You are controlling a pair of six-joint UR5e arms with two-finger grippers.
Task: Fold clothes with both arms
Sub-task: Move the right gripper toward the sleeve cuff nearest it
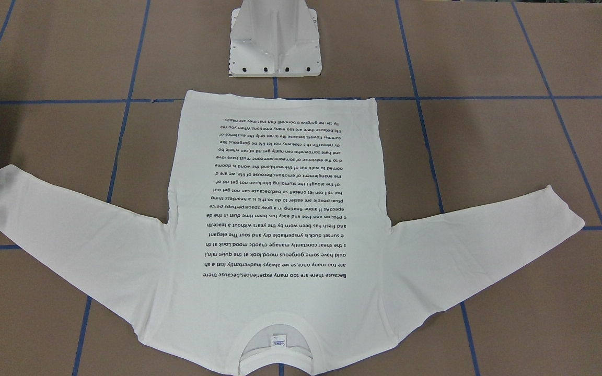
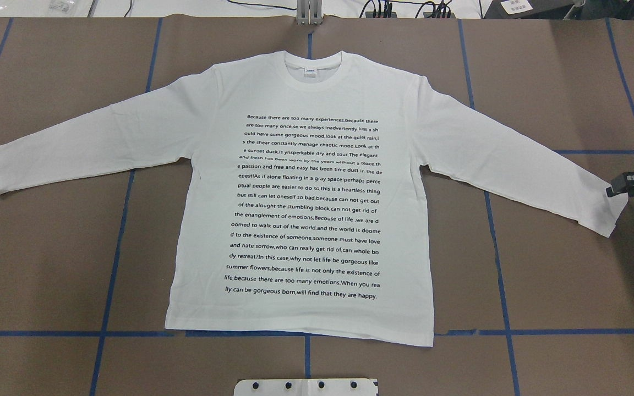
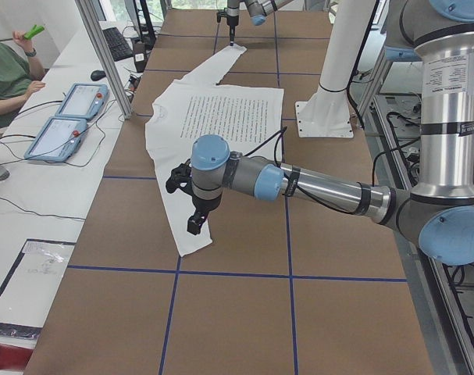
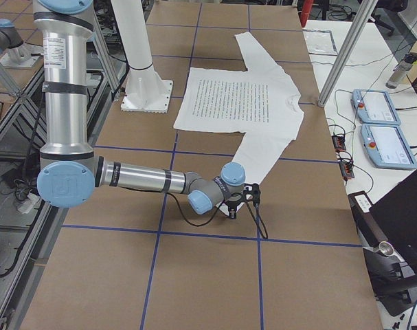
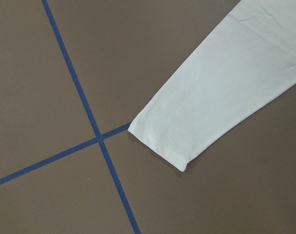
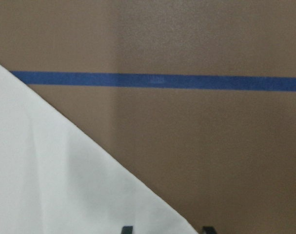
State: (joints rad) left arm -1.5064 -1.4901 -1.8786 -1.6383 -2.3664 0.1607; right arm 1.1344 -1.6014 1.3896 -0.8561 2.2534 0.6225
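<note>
1. Fingertips (image 6: 127, 229) of right gripper (image 2: 618, 187): two black tips at the bottom edge of the right wrist view. They stand apart and clamp nothing, and the sleeve's edge runs into the gap between them. Judged to be spread ready to take the fabric.
2. Right sleeve cuff (image 2: 614, 217): flat on the table (image 2: 47, 264), its upper corner directly at the right gripper. Whether the tips touch the cloth cannot be told.
3. T-shirt (image 2: 306, 192): spread flat with the print side up. The body lies well apart from the right gripper, toward the robot's left. The hem is toward the pedestal base (image 1: 276, 42) and the collar (image 1: 276, 334) is on the far side. The sleeves are splayed outward, judged so that each cuff falls within reach of one arm.
4. Left gripper (image 3: 194, 225): shown only in the side view, hanging over the left sleeve near its end. Its jaws are wide apart.
5. Left sleeve cuff (image 5: 160, 141): below the left gripper, flat and unheld, its corner just beside a crossing of blue tape (image 5: 96, 139). No fingers show in the left wrist view, so that gripper is judged to be held clear above the cloth.
6. Status, judged: no fold is made yet. The next move calls for pinching both cuffs and carrying the sleeves inward over the print.
</note>
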